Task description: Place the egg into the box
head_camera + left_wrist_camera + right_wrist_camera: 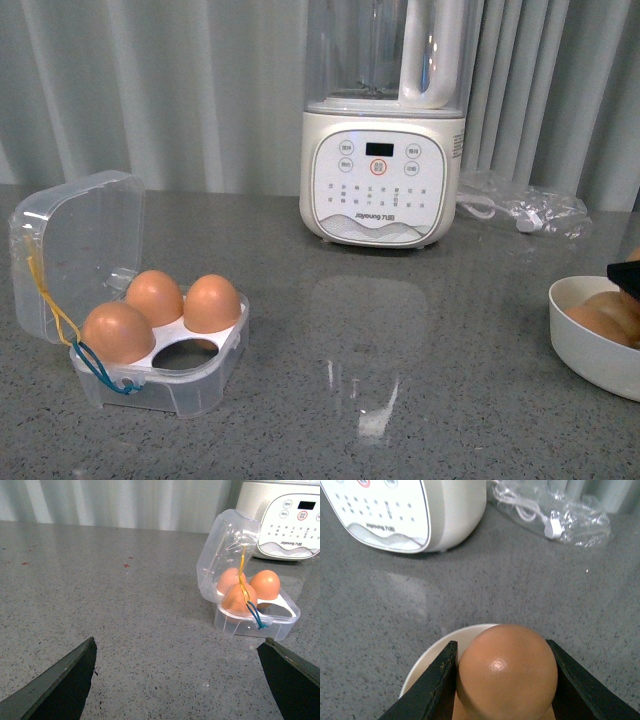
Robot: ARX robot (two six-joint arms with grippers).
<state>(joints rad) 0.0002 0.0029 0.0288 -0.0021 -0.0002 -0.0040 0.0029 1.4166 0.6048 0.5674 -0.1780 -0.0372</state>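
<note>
Egg (507, 675) is far right, in the right pincer. Rest of the desk (420, 400), left to right:

- Left pincer (179, 652) is spread wide, near the box (160, 345).
- Box lid is up. Three brown eggs (155, 297) sit in the white tray and the front-right hole is vacant. Yellow and blue loops hang at its front-left corner.
- Centre: white blender (383, 170), panel reads "Joyoung". The small button labels are unreadable.
- Clear bag (525, 205) holds a white cable.
- Far right: white bowl (595, 345), with the right pincer (501, 647) clamped on the egg over it.
</note>
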